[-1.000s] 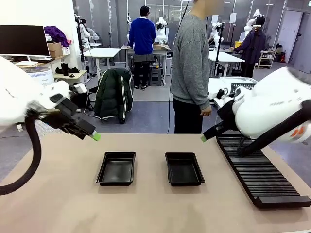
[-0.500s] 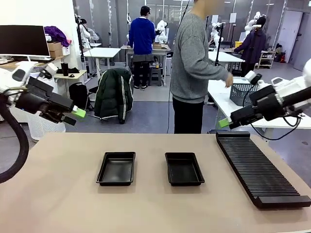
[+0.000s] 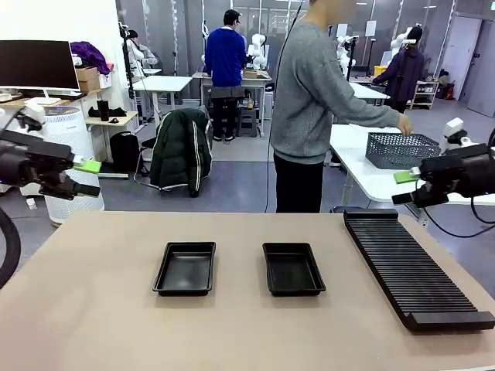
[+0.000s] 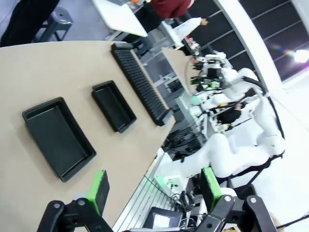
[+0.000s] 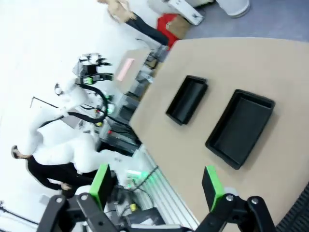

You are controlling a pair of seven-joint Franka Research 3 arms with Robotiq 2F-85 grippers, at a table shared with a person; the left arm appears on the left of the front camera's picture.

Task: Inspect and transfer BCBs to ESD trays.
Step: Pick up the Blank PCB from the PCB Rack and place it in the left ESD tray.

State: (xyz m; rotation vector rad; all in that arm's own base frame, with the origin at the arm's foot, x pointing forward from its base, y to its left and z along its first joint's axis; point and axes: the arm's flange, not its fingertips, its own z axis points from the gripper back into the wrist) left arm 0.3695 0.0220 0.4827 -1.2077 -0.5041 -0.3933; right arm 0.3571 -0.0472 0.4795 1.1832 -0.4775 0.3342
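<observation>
Lying empty side by side at mid-table, the left ESD tray and right ESD tray are left clear. The left gripper and right gripper, both spread wide and holding nothing, are now raised high over the table's sides. Transfer is judged not yet begun.

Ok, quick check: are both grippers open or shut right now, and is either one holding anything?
Left gripper: open, holding nothing.
Right gripper: open, holding nothing.
</observation>
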